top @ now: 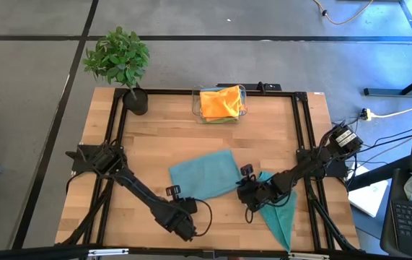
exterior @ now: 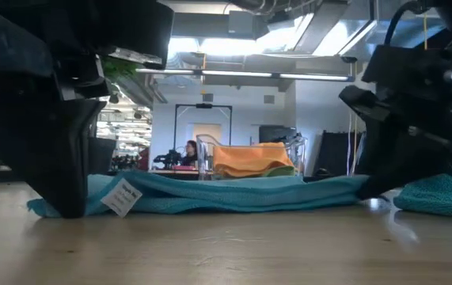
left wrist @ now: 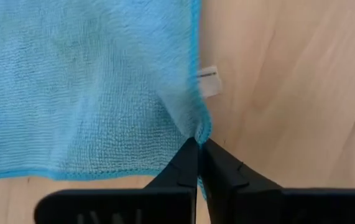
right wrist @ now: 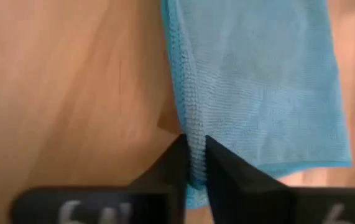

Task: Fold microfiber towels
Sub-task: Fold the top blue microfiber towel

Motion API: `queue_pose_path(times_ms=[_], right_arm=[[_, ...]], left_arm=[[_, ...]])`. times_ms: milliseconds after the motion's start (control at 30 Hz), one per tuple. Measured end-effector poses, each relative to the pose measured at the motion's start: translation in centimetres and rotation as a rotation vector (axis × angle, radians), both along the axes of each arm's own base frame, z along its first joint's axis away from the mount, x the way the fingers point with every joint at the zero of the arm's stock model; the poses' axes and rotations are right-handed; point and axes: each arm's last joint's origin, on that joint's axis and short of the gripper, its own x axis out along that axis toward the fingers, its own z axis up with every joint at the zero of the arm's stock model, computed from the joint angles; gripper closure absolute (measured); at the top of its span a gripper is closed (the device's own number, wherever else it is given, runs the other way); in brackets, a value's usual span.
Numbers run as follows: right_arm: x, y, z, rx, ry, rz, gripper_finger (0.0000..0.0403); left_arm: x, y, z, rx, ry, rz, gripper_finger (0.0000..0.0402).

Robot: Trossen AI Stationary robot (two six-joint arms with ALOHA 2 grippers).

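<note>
Now I'm pinching the flat teal towel [top: 204, 173] at its near edge, left gripper [left wrist: 199, 144] and right gripper [right wrist: 193, 155] both clamping fabric.

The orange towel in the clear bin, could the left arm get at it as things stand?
Probably not right away. The left gripper is shut on the teal towel at the table's near edge; the orange towel sits across the table, though nothing blocks the path.

A long teal towel [exterior: 233, 195] lies flat on the wooden table [exterior: 226, 253]. A white tag [exterior: 122, 197] hangs off it near one big black gripper [exterior: 66, 178]. Behind sits a clear bin [exterior: 207, 158] with an orange towel [exterior: 253, 158] inside.
</note>
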Motion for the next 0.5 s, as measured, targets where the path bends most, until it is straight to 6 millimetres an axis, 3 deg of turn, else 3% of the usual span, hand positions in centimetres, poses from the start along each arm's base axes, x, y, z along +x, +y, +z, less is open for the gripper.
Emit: queue_pose_path(times_ms=[100, 233, 500], right_arm=[[-0.3, -0.2, -0.1, -0.036, 0.024, 0.0, 0.0392], [-0.5, -0.5, 0.3, -0.107, 0.036, -0.004, 0.038], [-1.1, -0.9, 4.0, -0.161, -0.005, -0.023, 0.0394]], left_arm=[[0.2, 0.2, 0.0, -0.014, 0.011, 0.006, 0.0396], [0.4, 0.7, 0.2, -0.017, 0.036, 0.007, 0.04], [1.1, 0.9, 3.0, 0.012, 0.075, 0.019, 0.0401]])
